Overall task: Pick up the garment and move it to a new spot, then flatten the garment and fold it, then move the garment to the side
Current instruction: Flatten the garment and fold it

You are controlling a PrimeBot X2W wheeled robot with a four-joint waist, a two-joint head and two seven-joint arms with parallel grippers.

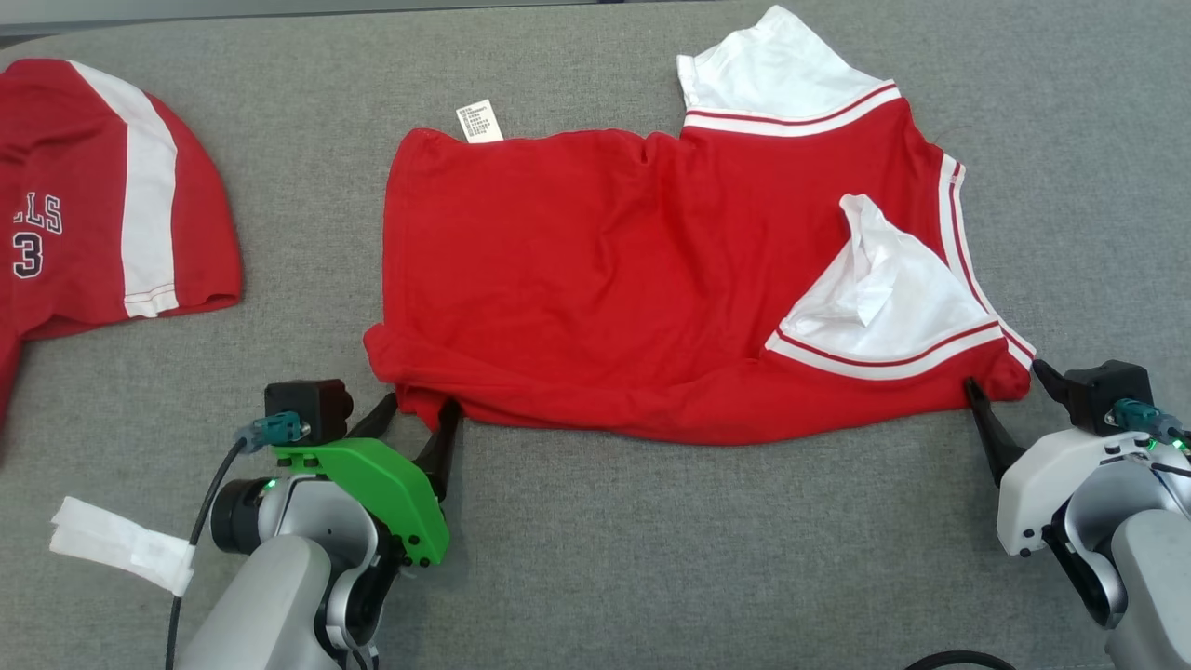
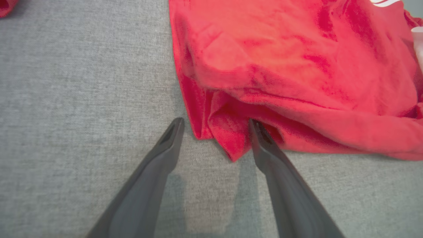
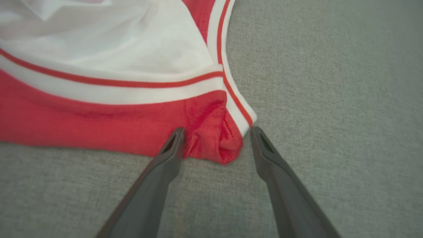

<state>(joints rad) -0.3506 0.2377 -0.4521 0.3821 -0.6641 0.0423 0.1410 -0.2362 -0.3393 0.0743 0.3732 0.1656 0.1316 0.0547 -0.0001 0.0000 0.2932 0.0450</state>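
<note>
1. Left gripper and right gripper, both spread open, straddle the near corners of the red jersey lying on the desk; uneven closing could skew it.
2. Left wrist: bunched layers sit between the jaws, so a pinch may catch only some.
3. Right wrist: the striped corner barely enters the gap; a grip may slip off.

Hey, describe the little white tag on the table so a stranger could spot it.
On the grey table, find the red shirt spread in the middle. At its far edge, near the left corner, a small white tag sticks out. Unlike the white sleeves, it is rectangular and covered in printed lines.
</note>
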